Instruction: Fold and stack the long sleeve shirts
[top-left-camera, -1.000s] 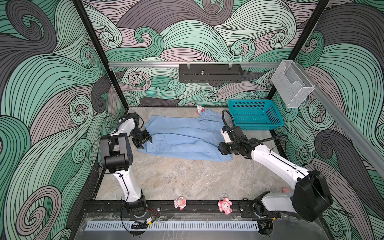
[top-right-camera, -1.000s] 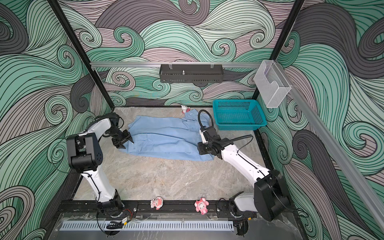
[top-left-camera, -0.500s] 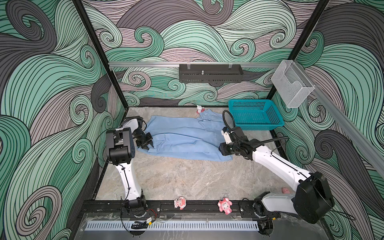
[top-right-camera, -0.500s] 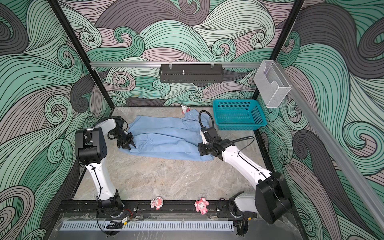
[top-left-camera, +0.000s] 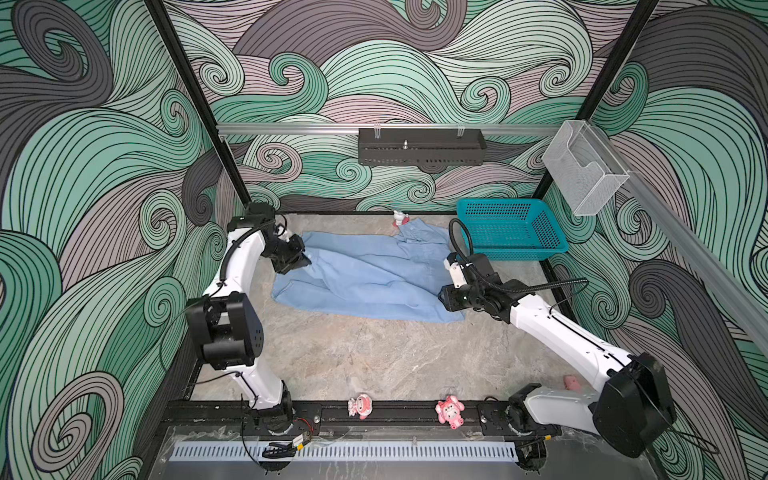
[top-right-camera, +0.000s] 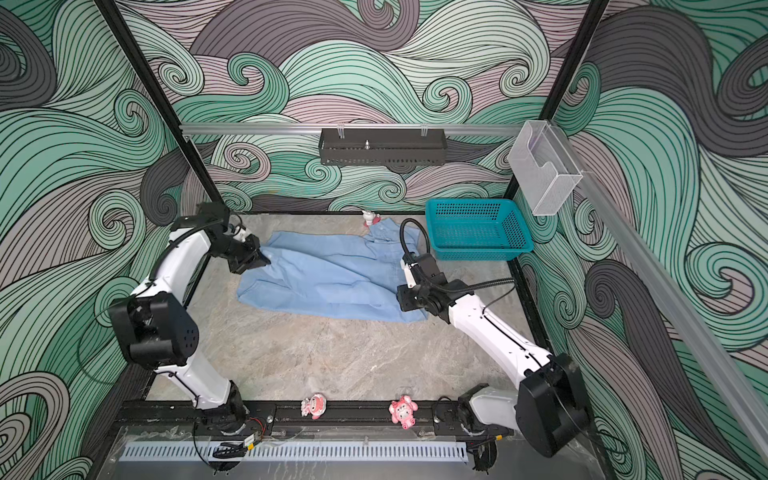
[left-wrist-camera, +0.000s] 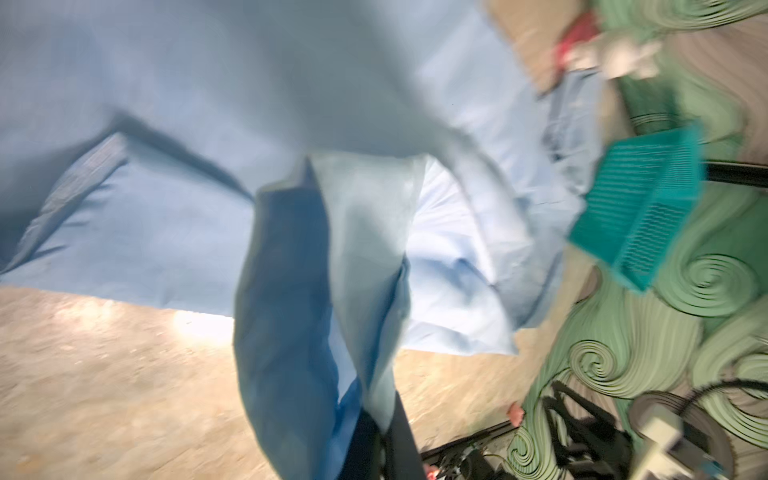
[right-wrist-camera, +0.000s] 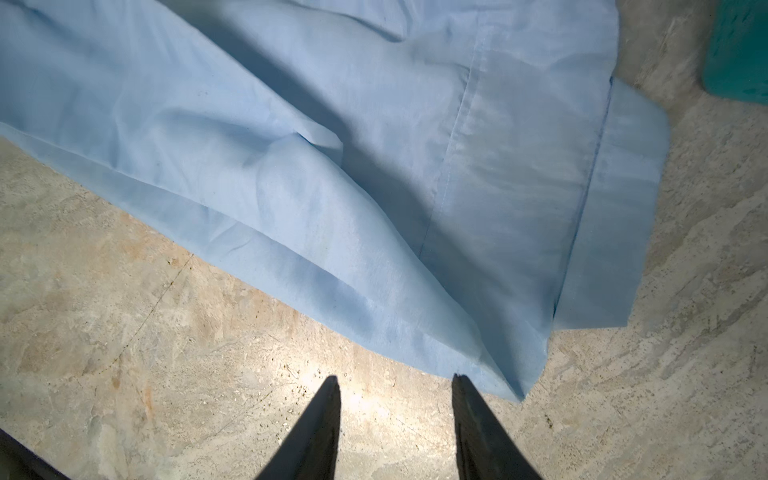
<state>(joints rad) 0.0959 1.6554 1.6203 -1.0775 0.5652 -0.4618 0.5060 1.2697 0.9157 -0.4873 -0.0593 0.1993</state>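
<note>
Thin matt light blue cloth shirt (top-left-camera: 365, 278), matt mottled stone-look table (top-left-camera: 374, 357), perforated teal plastic basket (top-left-camera: 548, 232), white metal mesh holder (top-left-camera: 582, 174), metal rail (top-left-camera: 291, 129)

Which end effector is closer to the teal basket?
Right. The right end effector hangs open at the end of the shirt by the basket; the left end effector grips the shirt at its opposite end.

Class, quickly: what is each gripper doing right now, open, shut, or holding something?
Left gripper: shut on the light blue shirt, pinching its edge.
Right gripper: open, holding nothing, tips over the table beside the shirt's corner.
</note>
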